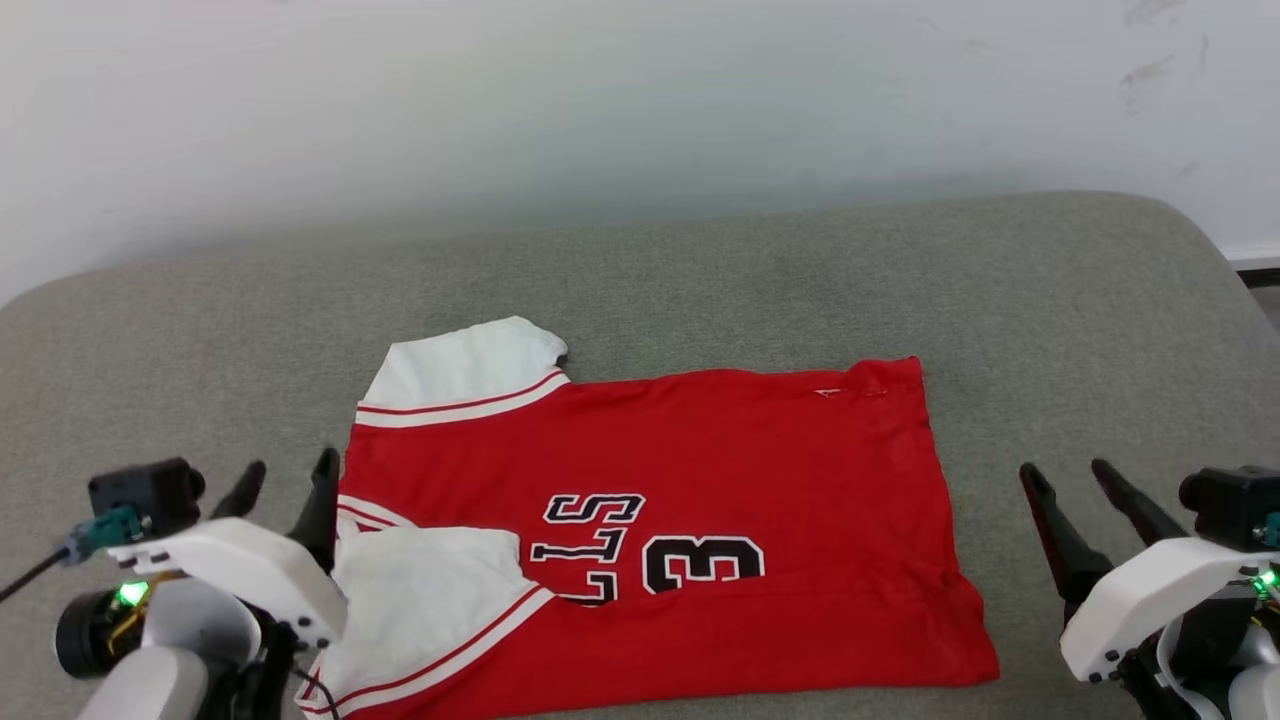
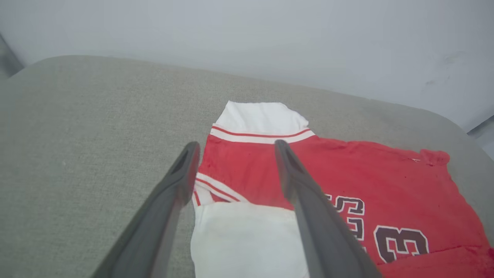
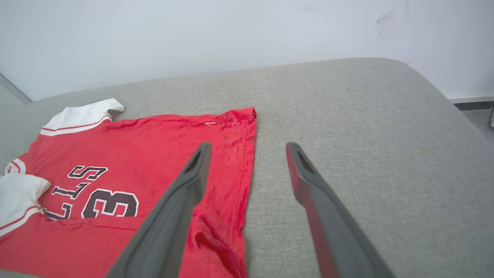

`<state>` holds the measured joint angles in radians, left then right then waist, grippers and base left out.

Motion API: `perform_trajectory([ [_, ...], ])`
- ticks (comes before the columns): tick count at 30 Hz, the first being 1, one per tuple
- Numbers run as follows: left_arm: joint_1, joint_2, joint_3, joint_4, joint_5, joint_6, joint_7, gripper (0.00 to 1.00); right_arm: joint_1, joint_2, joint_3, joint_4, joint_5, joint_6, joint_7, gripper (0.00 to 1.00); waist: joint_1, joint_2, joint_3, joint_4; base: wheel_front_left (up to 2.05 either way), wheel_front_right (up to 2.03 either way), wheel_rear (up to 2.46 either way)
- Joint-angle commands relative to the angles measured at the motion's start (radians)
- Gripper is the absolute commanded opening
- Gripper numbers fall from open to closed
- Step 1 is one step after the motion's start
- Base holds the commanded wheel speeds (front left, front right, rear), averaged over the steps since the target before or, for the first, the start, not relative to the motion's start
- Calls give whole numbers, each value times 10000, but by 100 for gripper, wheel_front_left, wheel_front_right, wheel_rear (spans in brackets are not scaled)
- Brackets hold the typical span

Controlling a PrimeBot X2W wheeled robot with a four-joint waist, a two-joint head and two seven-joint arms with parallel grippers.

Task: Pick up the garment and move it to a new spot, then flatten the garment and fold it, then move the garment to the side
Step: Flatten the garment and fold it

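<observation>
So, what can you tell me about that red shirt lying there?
The garment is a red jersey-style T-shirt of soft, slightly rumpled cloth, with white short sleeves, red-and-white striped trim and black white-outlined characters, a 3 among them. It lies spread sideways on the grey cushion, neck end to the robot's left, hem to its right. The near sleeve is folded over the chest; the far sleeve lies flat. The left gripper and right gripper are open, not gripping it.
</observation>
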<state>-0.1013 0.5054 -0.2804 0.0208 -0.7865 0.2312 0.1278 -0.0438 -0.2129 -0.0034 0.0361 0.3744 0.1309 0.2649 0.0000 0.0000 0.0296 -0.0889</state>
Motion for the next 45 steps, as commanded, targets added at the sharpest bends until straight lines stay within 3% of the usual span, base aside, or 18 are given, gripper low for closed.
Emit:
perform_trajectory([
  [1,-340,11,91,36,132,56,-187,100,-191,103,-62,-55,-225,-2,-248,100,0,0,78,-134,0,0,0],
  [9,-2916,251,269,642,341,-345,-45,100,-1181,672,-163,-1041,-798,-2,-1640,100,0,0,1597,-589,0,0,0],
  [16,-5689,771,97,1697,285,-1105,1157,100,-1994,903,48,-1735,-905,-2,-2253,100,0,0,3160,-1051,0,0,0],
  [19,-6713,1023,-107,2269,157,-1468,2051,100,-2236,980,119,-1843,-938,-3,-2428,100,0,0,3649,-1279,0,0,0],
  [23,-7577,1465,-776,3074,-64,-2180,4069,100,-2472,1060,241,-1897,-935,-2,-2594,100,0,0,4130,-1537,0,0,0],
  [26,-8018,1727,-1127,3606,-242,-2480,5409,100,-2501,1111,271,-1793,-903,-3,-2628,100,0,0,4390,-1696,0,0,0],
  [31,-8352,2032,-1555,4331,-277,-2570,6892,100,-2536,1200,387,-1579,-778,-3,-2628,100,0,0,4747,-1909,0,0,0],
  [35,-7944,1880,-1967,5110,-520,-2374,8146,100,-2604,1249,427,-1419,-640,-3,-2652,100,0,0,4875,-2022,0,0,0],
  [36,-7807,1805,-2030,5256,-624,-2322,8412,88,-2630,1254,454,-1378,-585,-3,-2631,100,0,0,4884,-2050,0,0,0],
  [37,-7687,1691,-2038,5338,-744,-2292,8540,41,-2653,1254,476,-1355,-553,-2,-2622,100,0,0,4886,-2070,0,0,0],
  [38,-7586,1587,-2056,5389,-826,-2293,8640,0,-2664,1245,476,-1313,-512,-2,-2596,100,0,0,4868,-2085,0,0,0],
  [45,-7853,1336,-1773,5309,-608,-2373,7075,0,-2914,964,481,-863,243,-3,-2034,100,0,0,4427,-1841,0,0,0],
])
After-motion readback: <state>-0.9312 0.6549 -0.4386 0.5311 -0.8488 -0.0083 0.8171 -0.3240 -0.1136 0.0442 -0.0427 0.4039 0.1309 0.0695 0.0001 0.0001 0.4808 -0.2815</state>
